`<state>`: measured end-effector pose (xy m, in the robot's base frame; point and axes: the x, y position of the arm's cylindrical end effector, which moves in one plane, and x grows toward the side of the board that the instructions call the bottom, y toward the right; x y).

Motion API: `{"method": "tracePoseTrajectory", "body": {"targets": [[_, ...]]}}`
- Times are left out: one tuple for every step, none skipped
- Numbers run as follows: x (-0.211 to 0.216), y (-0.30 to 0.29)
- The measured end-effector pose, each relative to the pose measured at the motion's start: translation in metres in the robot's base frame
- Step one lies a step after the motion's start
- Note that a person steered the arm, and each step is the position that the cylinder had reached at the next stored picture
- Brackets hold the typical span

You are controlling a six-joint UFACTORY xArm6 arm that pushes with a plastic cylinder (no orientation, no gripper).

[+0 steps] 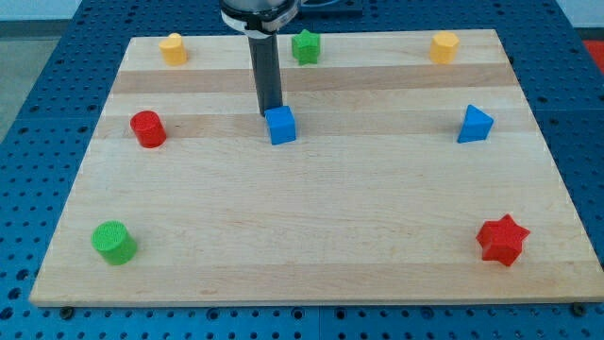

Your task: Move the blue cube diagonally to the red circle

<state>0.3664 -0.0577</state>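
The blue cube (281, 125) sits on the wooden board a little left of centre, in the upper half. The red circle, a short red cylinder (148, 128), stands near the board's left edge at about the same height in the view. My tip (270, 113) is at the lower end of the dark rod, touching or almost touching the cube's upper left corner. The rod rises straight up to the view's top.
A yellow block (173, 48), a green star (306, 45) and a yellow hexagon-like block (444, 46) line the top edge. A blue triangular block (475, 125) is at the right. A green cylinder (114, 243) is bottom left, a red star (502, 240) bottom right.
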Motion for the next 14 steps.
{"method": "tracePoseTrajectory", "body": {"targets": [[0.009,0.010],[0.018,0.021],[0.029,0.025],[0.040,0.026],[0.046,0.029],[0.053,0.037],[0.053,0.052],[0.055,0.060],[0.068,0.060],[0.085,0.060],[0.092,0.059],[0.091,0.056],[0.091,0.049],[0.087,0.045]]}}
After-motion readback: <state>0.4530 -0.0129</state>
